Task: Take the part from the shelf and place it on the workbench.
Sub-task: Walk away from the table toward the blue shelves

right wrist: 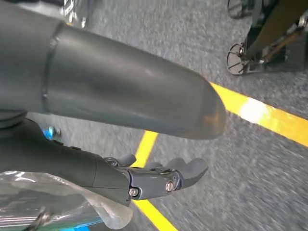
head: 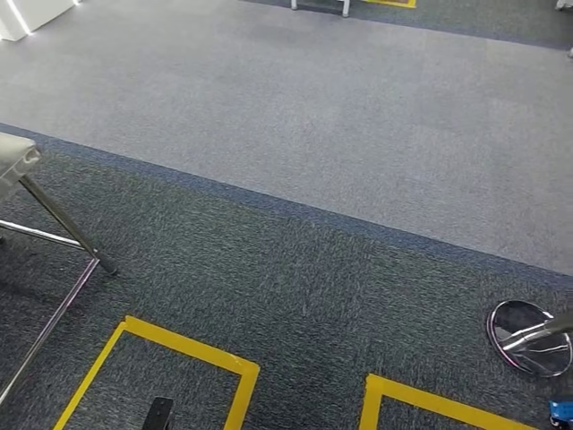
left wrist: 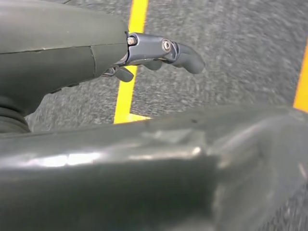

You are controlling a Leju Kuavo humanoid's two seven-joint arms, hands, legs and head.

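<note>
My right hand (right wrist: 160, 178) hangs over the carpet with its fingers nearly straight under the thick thumb. A part in a crumpled clear plastic bag (right wrist: 54, 202), with blue showing through it, lies against the hand's underside, but the hand is open and holds nothing. A blue bit of a cart (head: 560, 412) peeks in at the bottom right corner of the head view. My left hand (left wrist: 160, 53) also hangs above the floor, its fingers close together and slightly curled, with nothing in them.
Grey carpet floor with yellow tape boxes (head: 183, 345). A metal table frame with slanted legs (head: 61, 224) stands at the left. A round chrome base (head: 530, 336) sits at the right. Dark stands on small feet (right wrist: 239, 57) rest beyond the tape line.
</note>
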